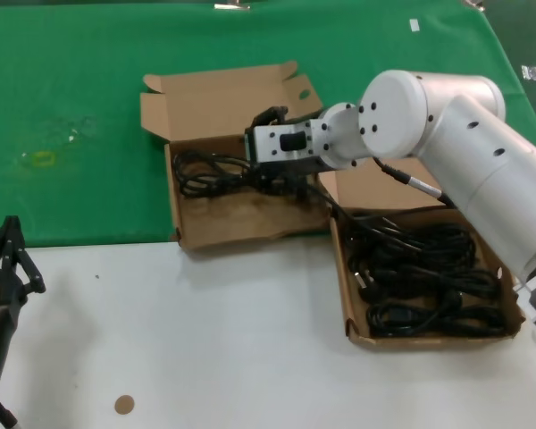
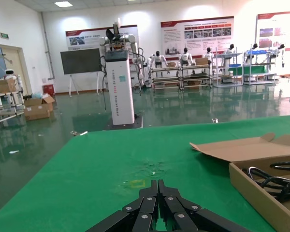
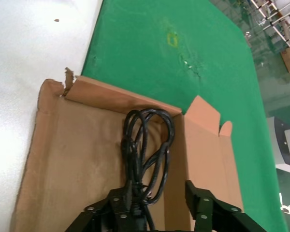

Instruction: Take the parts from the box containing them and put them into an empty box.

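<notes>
Two cardboard boxes stand before me. The right box (image 1: 344, 295) holds several parts (image 1: 429, 277), coiled black power cords. The left box (image 1: 175, 210) sits on the green cloth with one cord bundle (image 1: 210, 170) lying on its floor. My right gripper (image 1: 266, 156) hangs over that box's right end, just above the bundle. In the right wrist view the gripper (image 3: 154, 191) is open, and the bundle (image 3: 145, 140) runs from beside one finger out across the box floor (image 3: 72, 145). My left gripper (image 1: 9, 259) is parked at the near left, shut (image 2: 158, 186).
The left box's lid flaps (image 1: 223, 94) stand open at the back. Green cloth (image 1: 80, 134) covers the far table and white tabletop (image 1: 232, 340) the near part. The left wrist view catches the left box's side wall (image 2: 253, 188) with cable loops (image 2: 275, 181) over it.
</notes>
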`<action>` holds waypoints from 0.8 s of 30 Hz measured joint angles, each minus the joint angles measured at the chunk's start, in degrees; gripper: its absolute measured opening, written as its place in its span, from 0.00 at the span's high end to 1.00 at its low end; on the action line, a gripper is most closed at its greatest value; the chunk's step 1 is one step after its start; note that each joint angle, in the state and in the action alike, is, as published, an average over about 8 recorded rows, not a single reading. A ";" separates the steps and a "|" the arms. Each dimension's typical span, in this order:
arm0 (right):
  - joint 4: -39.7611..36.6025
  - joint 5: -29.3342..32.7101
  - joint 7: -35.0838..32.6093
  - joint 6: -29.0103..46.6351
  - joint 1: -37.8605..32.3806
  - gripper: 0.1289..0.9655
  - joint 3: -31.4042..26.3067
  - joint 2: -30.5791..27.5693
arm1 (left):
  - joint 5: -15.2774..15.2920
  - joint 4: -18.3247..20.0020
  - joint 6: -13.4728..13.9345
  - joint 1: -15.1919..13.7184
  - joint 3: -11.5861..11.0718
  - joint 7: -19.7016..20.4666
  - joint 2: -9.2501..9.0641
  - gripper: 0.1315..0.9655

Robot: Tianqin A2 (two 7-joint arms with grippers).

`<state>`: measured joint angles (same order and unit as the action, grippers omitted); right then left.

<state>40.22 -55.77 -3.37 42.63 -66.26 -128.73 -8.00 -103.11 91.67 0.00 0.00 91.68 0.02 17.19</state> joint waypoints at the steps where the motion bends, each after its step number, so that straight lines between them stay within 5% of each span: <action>1: 0.08 -0.05 0.01 -0.02 -0.06 0.72 0.06 -0.03 | 0.00 0.00 0.00 0.00 0.00 0.00 0.00 0.98; 10: 2.21 -0.67 0.66 0.13 0.12 0.51 0.78 -0.72 | 0.00 0.00 0.00 0.00 0.00 0.00 0.00 0.97; 14: 2.41 -0.78 0.70 0.06 0.24 0.51 0.89 -0.78 | 0.00 0.00 0.00 0.00 0.00 0.00 0.00 0.97; 24: 5.83 -4.03 0.89 -2.92 4.85 0.24 3.41 -1.36 | 0.00 0.00 0.00 0.00 0.00 0.00 0.00 0.92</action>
<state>46.06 -59.80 -2.49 39.71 -61.41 -125.33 -9.37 -103.11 91.67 0.00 0.00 91.68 0.02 17.19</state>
